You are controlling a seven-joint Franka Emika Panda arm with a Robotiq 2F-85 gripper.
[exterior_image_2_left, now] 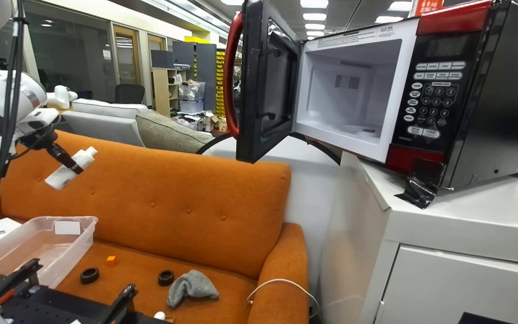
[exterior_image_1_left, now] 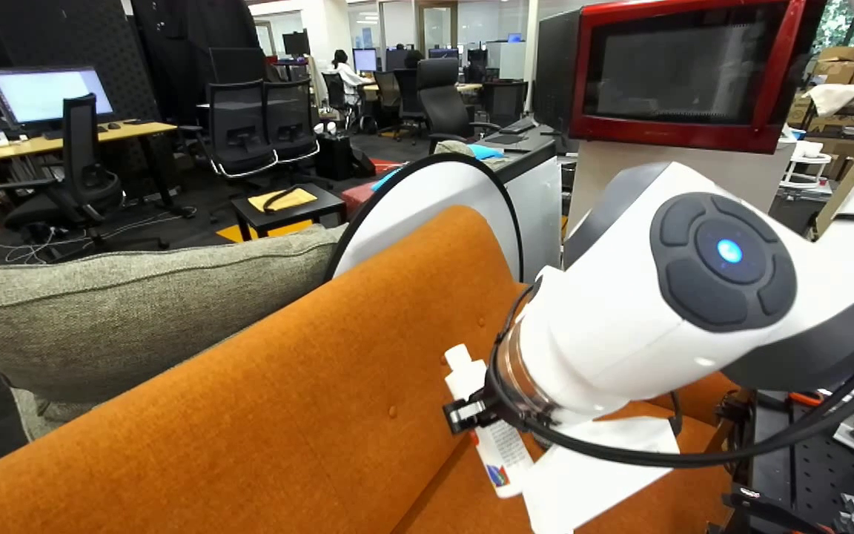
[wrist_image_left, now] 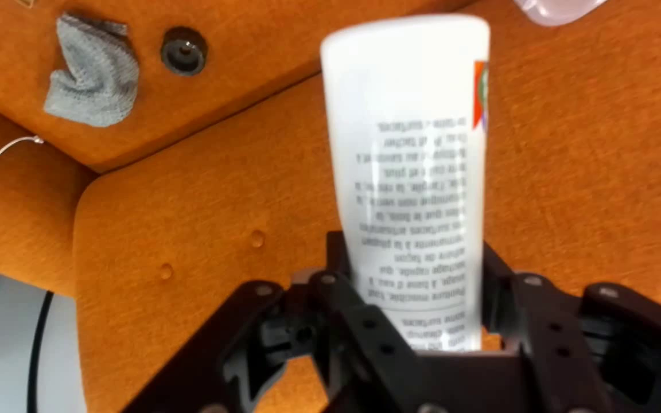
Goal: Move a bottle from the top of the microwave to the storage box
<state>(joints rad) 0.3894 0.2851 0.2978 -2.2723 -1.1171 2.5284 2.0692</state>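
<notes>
My gripper [exterior_image_1_left: 473,412] is shut on a white bottle [exterior_image_1_left: 507,456] with printed text. It holds the bottle tilted in the air in front of the orange sofa's backrest. The bottle also shows in an exterior view [exterior_image_2_left: 60,178] and, between both fingers, in the wrist view [wrist_image_left: 408,155]. A clear plastic storage box [exterior_image_2_left: 82,246] stands at the lower left of an exterior view, below the gripper [exterior_image_2_left: 71,163]. A corner of the box [wrist_image_left: 560,8] shows at the wrist view's top right. The red-fronted microwave [exterior_image_2_left: 398,90] stands on a white cabinet, door open. Its top is barely visible.
The orange sofa [exterior_image_2_left: 164,193] fills the middle. On its seat lie a grey cloth [exterior_image_2_left: 191,287], two black rings [exterior_image_2_left: 166,277] and a small orange block [exterior_image_2_left: 111,260]. A black perforated table [exterior_image_2_left: 65,303] with clamps is in front. The microwave door [exterior_image_2_left: 270,85] juts out.
</notes>
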